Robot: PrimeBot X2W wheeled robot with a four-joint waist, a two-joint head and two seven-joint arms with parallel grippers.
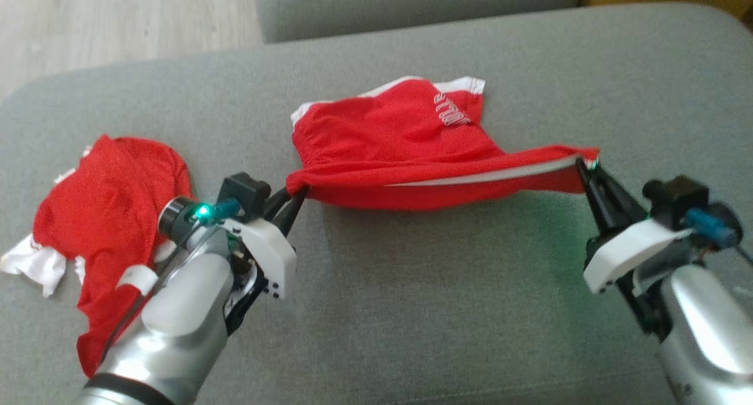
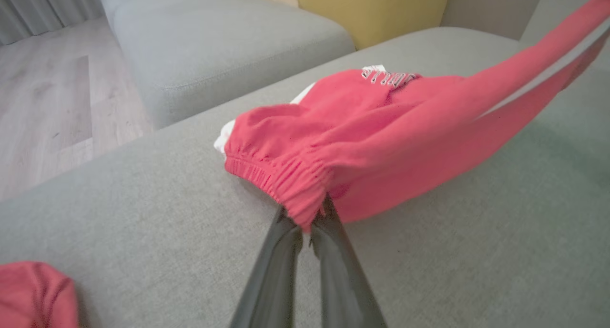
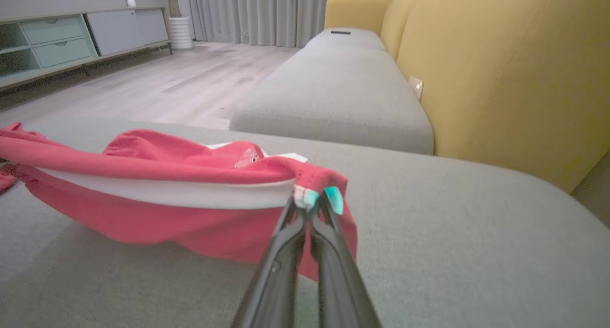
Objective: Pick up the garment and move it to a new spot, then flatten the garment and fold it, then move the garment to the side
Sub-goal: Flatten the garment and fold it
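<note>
The garment [image 1: 406,152] is a pair of red shorts with white side stripes and white lettering, stretched across the grey sofa seat [image 1: 412,311]. My left gripper [image 1: 292,188] is shut on its elastic waistband corner [image 2: 305,201]. My right gripper [image 1: 588,160] is shut on the opposite corner, at the end of the white stripe [image 3: 312,192]. The near edge of the garment [image 3: 190,209] hangs lifted between the two grippers, while its far part with the lettering [image 2: 386,75] rests on the cushion.
A second red and white garment [image 1: 112,216] lies crumpled at the left of the seat, partly under my left forearm. Another grey cushion [image 3: 333,94] and a yellow sofa back [image 3: 500,80] stand beyond. Wooden floor [image 1: 117,22] lies past the seat's far left edge.
</note>
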